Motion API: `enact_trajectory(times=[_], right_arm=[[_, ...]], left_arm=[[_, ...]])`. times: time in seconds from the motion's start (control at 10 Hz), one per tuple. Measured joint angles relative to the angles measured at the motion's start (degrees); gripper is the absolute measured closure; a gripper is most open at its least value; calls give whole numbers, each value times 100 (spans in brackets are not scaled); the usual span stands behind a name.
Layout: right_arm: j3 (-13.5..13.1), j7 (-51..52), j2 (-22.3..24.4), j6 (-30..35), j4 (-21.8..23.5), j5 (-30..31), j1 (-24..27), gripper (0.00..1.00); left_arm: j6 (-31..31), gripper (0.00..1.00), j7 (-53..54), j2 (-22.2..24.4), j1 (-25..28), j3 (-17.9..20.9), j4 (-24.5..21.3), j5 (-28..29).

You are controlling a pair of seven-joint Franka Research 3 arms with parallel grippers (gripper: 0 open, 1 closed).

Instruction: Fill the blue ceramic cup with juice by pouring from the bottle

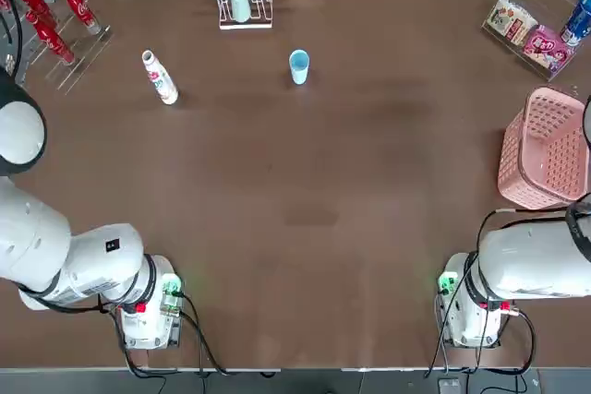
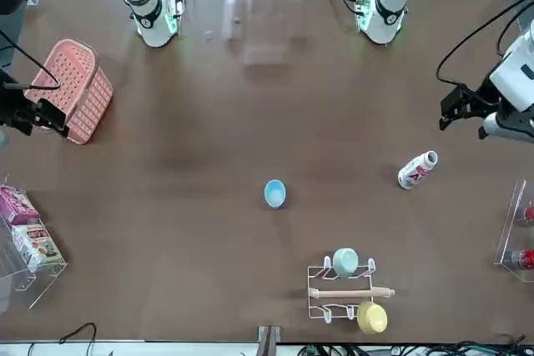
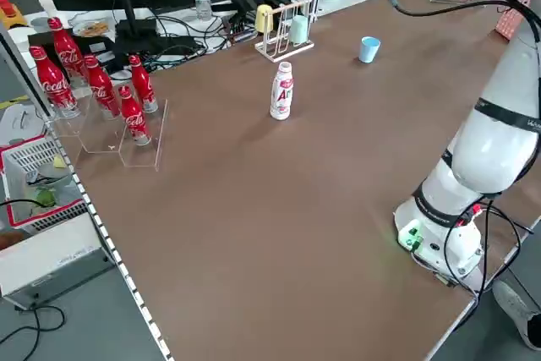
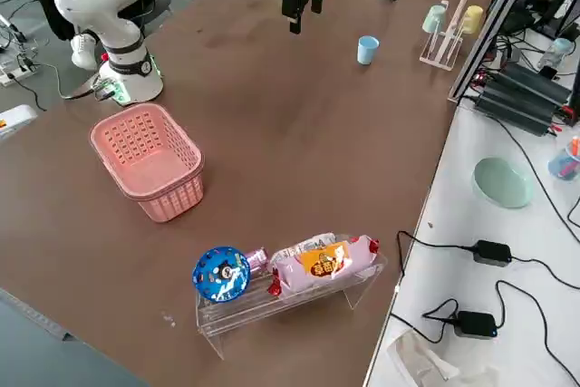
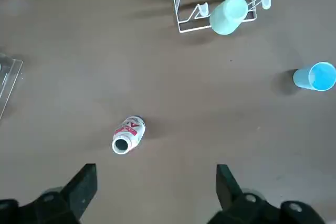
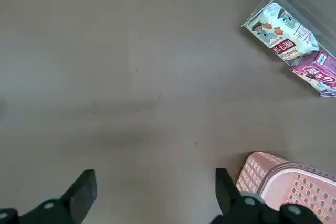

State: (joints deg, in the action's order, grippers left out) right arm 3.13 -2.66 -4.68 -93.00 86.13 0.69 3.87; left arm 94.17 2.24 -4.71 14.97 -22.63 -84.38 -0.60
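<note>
The small light-blue cylindrical cup [image 1: 299, 66] stands on the brown counter [image 1: 305, 191], far side. Left of it stands the white plastic bottle [image 1: 161, 78]. The left tool [image 5: 156, 190], wide apart, hovers nearer; the right tool [image 6: 156, 195], also wide, hangs right.

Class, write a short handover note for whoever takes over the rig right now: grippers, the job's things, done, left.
Left gripper: open, empty, above the table on the bottle's side.
Right gripper: open, empty, near the pink basket.
Bottle: upright on the table, mouth open.
Blue cup: upright on the table, right of the bottle.
Done: no grasp; no pour under way.
Left: grasp bottle, pour juice into cup, set bottle down.
</note>
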Motion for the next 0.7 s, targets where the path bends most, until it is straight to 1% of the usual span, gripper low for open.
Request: enact_trajectory(times=[0.1,0.2,0.4,0.5,0.6,0.7], right_arm=[[-4,0,0,-5,0,0,0,0],[-11,0,0,-8,0,0,0,0],[-29,0,0,-9,0,0,0,0],[-31,0,0,-11,0,-1,0,0],[-31,1,0,-17,0,-2,-2,0],[-32,1,0,-19,0,-2,-5,0]], left_arm=[[-82,0,-174,28,-45,18,12,0],[-145,0,-317,38,-215,162,49,0],[-274,0,-434,62,-1018,922,117,0],[-296,0,-541,84,-1355,1230,130,0],[-307,0,-630,109,-1544,1398,136,0],[-329,0,-679,143,-1618,1445,137,0]])
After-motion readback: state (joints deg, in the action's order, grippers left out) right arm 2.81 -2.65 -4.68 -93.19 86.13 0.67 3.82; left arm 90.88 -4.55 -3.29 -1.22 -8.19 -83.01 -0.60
